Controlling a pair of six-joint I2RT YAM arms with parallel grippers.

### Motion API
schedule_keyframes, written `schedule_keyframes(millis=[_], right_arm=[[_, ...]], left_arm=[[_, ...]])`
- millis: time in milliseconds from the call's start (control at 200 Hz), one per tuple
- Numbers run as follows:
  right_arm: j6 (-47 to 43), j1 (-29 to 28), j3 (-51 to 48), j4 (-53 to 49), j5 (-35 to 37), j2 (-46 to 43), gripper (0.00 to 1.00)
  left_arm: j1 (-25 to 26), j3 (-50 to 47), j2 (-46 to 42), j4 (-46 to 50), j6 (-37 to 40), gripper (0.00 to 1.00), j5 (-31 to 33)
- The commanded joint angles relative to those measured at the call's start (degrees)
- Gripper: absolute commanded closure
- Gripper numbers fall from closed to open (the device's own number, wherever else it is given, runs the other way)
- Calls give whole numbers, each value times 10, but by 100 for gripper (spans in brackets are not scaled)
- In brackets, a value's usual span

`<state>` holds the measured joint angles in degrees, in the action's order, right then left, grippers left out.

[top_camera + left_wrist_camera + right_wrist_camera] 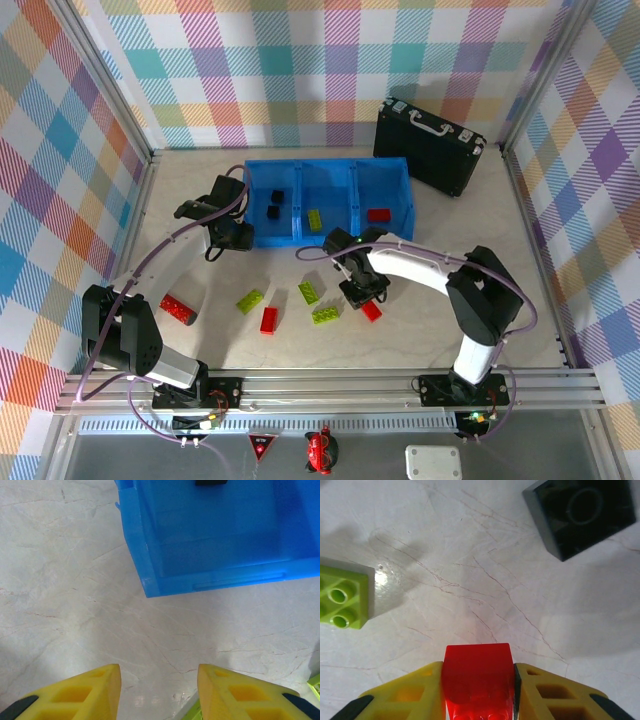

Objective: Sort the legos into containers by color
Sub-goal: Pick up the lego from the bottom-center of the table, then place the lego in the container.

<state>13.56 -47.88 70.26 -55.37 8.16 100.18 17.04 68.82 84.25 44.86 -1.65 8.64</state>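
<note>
So, the right gripper (478,669) is clamped on a red brick (478,685), pinched between the yellow fingers. Whether the brick is touching the table (470,555) or just off it can't be told from the wrist view. Seen from above, the grab is near the table's middle, with the blue tray (325,163) at 12 o'clock from it. The left gripper (157,672) is spread apart with nothing in it, parked by the tray's near-left corner, well apart from the action.

What could get messed up from here, as a guess:

- The brick looks to be held only out near the fingertips, so it could be twisted or dropped once it's lifted.
- A lime brick (342,597) is sat at 10 o'clock of the held one and a black cube (580,517) at 1 o'clock. Either could be knocked and scattered if the gripper is swung away low.
- The tray's near wall has to be cleared, or the brick could be clipped off on the rim.
- The right-hand compartment (385,193), where a red piece (378,214) is already lying, is right beside the middle compartment (325,195), which has lime in it. Only a thin divider is between them, so red could be landed in the wrong bin by a sloppy release.
</note>
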Motion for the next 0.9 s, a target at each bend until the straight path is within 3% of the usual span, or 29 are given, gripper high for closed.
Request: schedule_keyframes(millis=[0, 430, 895], right_arm=[[37, 14, 26, -40, 4, -28, 66], [45, 86, 159, -93, 48, -16, 65], [2, 193, 334, -89, 60, 78, 64]], left_arm=[[-7, -2, -8, 2, 7, 56, 2], [-8, -3, -9, -1, 5, 56, -9], [-8, -3, -11, -1, 6, 56, -13]])
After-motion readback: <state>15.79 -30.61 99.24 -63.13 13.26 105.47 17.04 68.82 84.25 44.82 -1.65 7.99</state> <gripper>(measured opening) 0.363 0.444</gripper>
